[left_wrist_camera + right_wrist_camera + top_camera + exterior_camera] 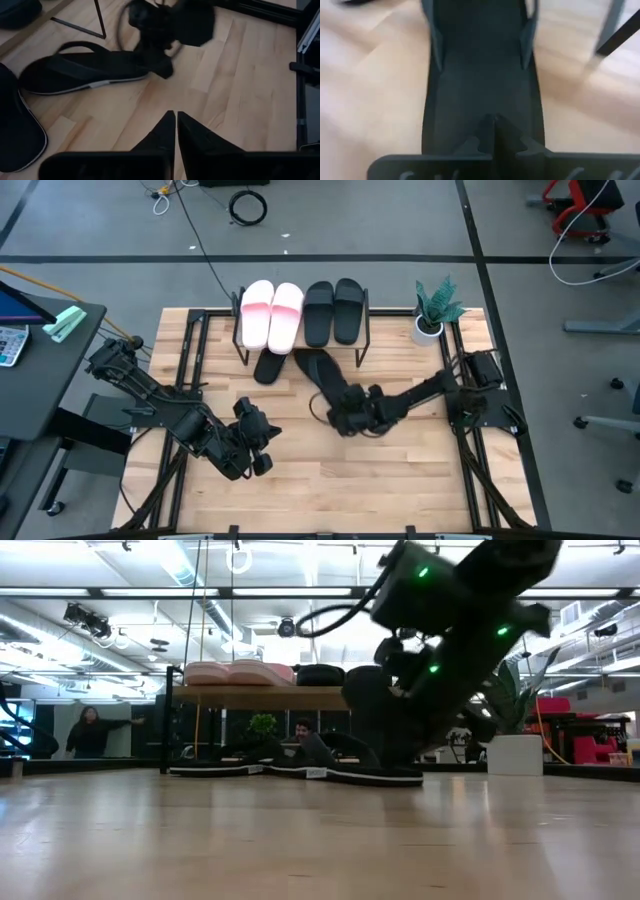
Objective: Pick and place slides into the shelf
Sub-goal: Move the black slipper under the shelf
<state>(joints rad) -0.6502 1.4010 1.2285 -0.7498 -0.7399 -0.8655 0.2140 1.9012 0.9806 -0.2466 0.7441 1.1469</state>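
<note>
Nearest on the desk, well short of the shelf, the left pincer hangs almost closed and empty. Closer to the shelf, the right pincer sits shut over the heel of a black slide whose long axis runs away toward the rack; whether it actually grips the slide I cannot tell. Another black slide lies under the shelf, two more and two pink-and-white ones on top.
</note>
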